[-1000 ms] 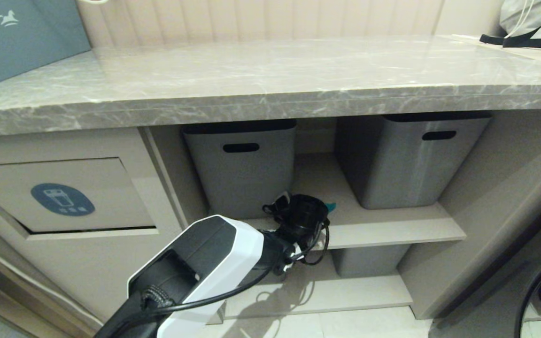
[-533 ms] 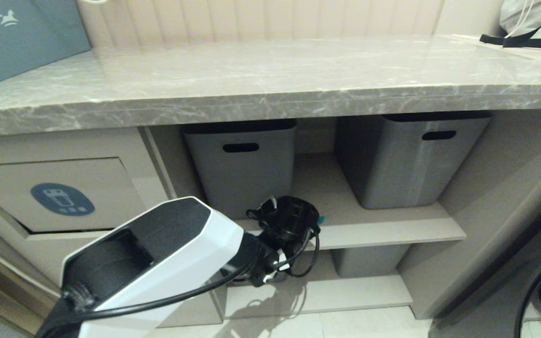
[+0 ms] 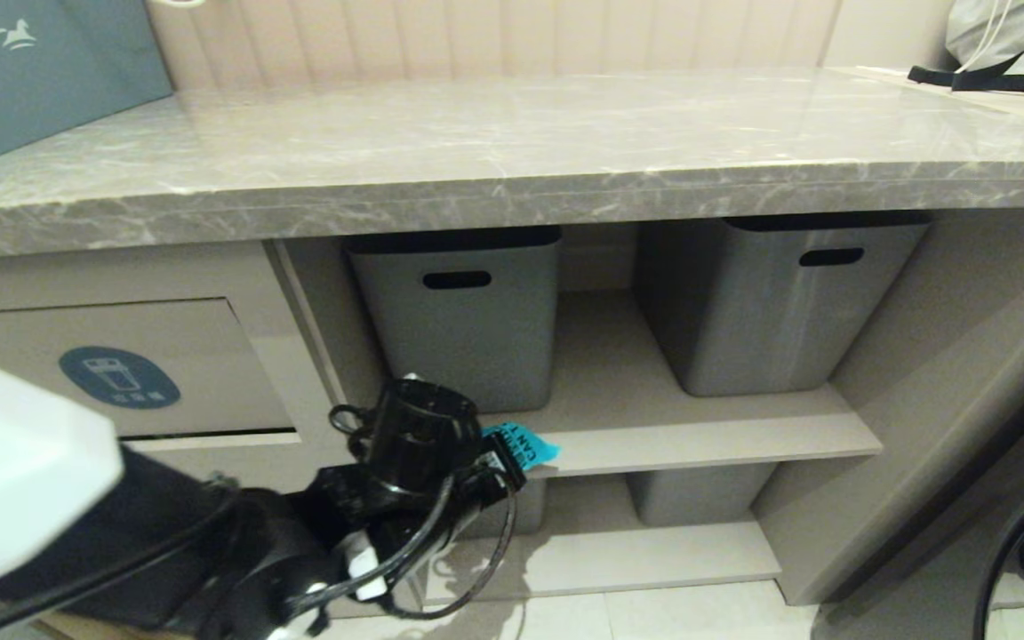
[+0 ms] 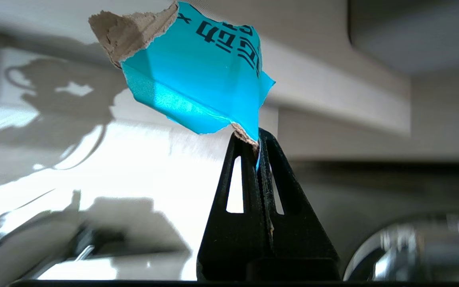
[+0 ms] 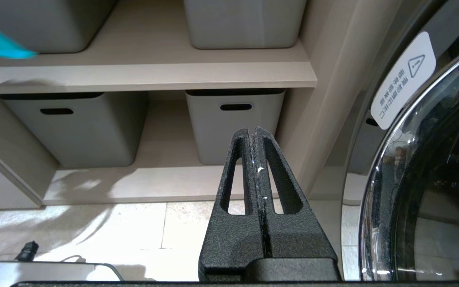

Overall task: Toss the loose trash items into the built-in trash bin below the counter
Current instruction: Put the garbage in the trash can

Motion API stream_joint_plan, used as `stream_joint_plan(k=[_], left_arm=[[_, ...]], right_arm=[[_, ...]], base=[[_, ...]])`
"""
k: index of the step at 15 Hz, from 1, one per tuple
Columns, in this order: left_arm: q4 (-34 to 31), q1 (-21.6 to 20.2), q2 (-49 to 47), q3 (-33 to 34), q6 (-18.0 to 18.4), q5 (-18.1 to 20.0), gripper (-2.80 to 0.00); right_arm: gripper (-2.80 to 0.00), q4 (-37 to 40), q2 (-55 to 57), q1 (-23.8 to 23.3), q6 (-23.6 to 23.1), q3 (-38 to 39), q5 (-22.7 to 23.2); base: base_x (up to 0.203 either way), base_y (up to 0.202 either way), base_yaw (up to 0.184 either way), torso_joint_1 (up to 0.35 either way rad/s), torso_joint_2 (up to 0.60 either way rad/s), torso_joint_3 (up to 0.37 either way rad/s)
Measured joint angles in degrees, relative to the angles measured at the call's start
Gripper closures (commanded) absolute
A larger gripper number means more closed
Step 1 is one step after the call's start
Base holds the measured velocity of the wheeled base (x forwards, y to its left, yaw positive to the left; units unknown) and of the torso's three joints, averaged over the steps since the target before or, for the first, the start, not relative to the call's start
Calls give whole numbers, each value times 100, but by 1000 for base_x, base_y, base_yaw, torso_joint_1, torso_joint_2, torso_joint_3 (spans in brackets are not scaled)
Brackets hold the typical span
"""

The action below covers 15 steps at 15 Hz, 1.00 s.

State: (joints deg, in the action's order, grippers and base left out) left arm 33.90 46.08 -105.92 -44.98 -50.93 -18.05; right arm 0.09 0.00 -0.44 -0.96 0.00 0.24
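- The left pincer (image 4: 258, 137) was seen clamped on a corner of a teal-blue wrapper (image 4: 197, 75), its fingers pressed together with only the wrapper's torn edge between them.
- In the head view the wrapper (image 3: 519, 443) was carried in the air just in front of the upper shelf (image 3: 708, 436), off that shelf's front edge, with dark lettering showing on it.
- The step in hand was judged to be the carry: the wrapper was lifted and not yet at the built-in trash bin (image 3: 121, 378).
- The bin's flap lay at about nine o'clock from the wrapper, under the counter (image 3: 512, 151), and appeared nearly closed.
- The next move was judged to call for a swing toward nine o'clock, a push on the flap, and a release only once the wrapper was inside.
- The right pincer (image 5: 255, 133) was parked low with its fingers together, holding nothing.
- No second wrapper could be found in any view.
- Grey storage bins (image 3: 459, 311) stood on the shelves, a pale tiled floor (image 5: 94, 227) lay below, and a washing machine door (image 5: 424, 179) was seen at three o'clock.
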Motion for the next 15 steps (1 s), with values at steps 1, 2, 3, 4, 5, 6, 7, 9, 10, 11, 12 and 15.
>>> stream_joint_plan(k=[1,2,3,4,5,6,7,9,10,11,12,15], left_arm=[[9,4,517,510,66,11,0],[15,-6,956,935,111,16,0],[18,-39,1450,1357,138,23,0],[27,-132,1976,1793,160,28,0],[24,-275,2419,2163,173,35,0],[24,-567,2879,2531,187,41,0],[22,-951,3211,2766,198,42,0],[18,-1795,3671,3034,206,43,0],[16,-2357,3820,3092,203,43,0],[8,-2932,3922,3106,203,43,0],[-3,-3421,3976,3076,203,39,0],[22,-4297,3624,2266,-102,-8,0]], right_arm=[[0,0,0,0,-9,0,5],[0,1,0,0,-15,0,12],[0,-2,0,0,-18,0,20],[0,-2,0,0,-16,0,17],[0,-2,0,0,-16,0,17],[0,-2,0,0,-18,0,20],[0,1,0,0,-20,0,24],[0,-1,0,0,-22,-7,24],[0,1,0,0,-20,-10,24],[0,1,0,0,-18,-10,24],[0,1,0,0,-18,-10,27],[0,-2,0,0,13,-10,20]], base=[[0,0,0,0,0,0],[0,0,0,0,0,0],[0,0,0,0,0,0],[0,0,0,0,0,0],[0,0,0,0,0,0],[0,0,0,0,0,0],[0,0,0,0,0,0],[0,0,0,0,0,0],[0,0,0,0,0,0],[0,0,0,0,0,0],[0,0,0,0,0,0],[0,0,0,0,0,0]])
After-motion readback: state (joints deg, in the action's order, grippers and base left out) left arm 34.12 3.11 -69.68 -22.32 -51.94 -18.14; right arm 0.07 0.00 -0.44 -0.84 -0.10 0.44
